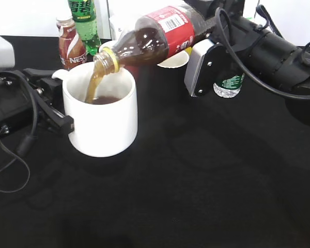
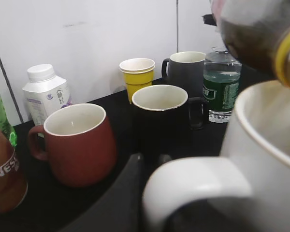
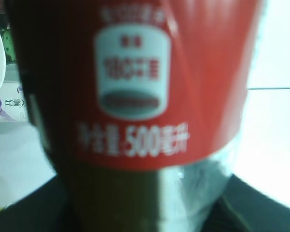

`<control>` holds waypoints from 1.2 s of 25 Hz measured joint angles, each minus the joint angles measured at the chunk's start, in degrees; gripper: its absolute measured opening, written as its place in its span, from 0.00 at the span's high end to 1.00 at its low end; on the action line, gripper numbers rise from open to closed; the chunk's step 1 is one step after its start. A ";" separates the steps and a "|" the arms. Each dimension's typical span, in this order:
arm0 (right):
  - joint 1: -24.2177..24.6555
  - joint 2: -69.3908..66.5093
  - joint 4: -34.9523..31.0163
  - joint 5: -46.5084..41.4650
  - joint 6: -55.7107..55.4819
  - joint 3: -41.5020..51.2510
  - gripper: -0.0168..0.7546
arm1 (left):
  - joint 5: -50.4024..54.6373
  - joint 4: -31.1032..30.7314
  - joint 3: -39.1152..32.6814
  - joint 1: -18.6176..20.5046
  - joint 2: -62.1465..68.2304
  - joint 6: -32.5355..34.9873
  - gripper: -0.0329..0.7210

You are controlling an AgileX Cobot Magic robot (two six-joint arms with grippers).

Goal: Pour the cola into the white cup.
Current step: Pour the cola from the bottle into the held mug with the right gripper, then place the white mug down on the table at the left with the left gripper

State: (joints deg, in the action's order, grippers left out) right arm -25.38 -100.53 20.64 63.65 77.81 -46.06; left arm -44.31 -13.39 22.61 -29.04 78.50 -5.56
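Note:
The cola bottle (image 1: pixel 160 33) is tipped with its neck down to the left, over the white cup (image 1: pixel 101 124). A brown stream runs from its mouth into the cup, which holds some cola. My right gripper (image 1: pixel 199 44) is shut on the bottle's lower body. The bottle's red label fills the right wrist view (image 3: pixel 135 96). My left gripper (image 1: pixel 57 111) is shut on the cup's loop handle. In the left wrist view its fingers (image 2: pixel 151 162) sit either side of the handle (image 2: pixel 198 188).
A Nestle bottle (image 1: pixel 71 46) and a green soda bottle (image 1: pixel 85 20) stand behind the cup. A water bottle (image 1: pixel 228 85) is under the right arm. The left wrist view shows a red mug (image 2: pixel 79 142), a black mug (image 2: pixel 162 111), a grey mug (image 2: pixel 183 67), a yellow paper cup (image 2: pixel 137 75) and a carton (image 2: pixel 43 92).

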 joint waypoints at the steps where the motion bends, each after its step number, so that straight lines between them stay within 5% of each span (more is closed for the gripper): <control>1: 0.00 0.00 0.00 0.00 0.00 0.00 0.49 | 0.05 0.00 0.00 0.00 0.00 0.00 0.88; 17: 0.00 0.00 -0.10 -0.46 -13.25 -0.02 0.49 | -3.42 1.99 0.00 0.00 0.05 0.07 0.88; 20: 0.00 0.00 -0.10 -0.46 -29.66 -0.02 0.49 | -3.42 1.99 0.00 0.00 0.05 0.07 0.88; 25: 0.00 0.00 -0.98 -0.93 -80.78 -0.02 0.49 | -3.85 5.33 0.00 0.00 0.05 0.28 0.88; 30: 0.00 0.46 -1.17 -3.47 -90.10 1.74 0.49 | -2.76 15.15 0.00 1.98 0.05 7.27 0.88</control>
State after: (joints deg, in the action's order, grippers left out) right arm -25.38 -100.07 19.47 60.18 -12.29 -44.32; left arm -47.07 1.76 22.61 -27.05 78.55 1.71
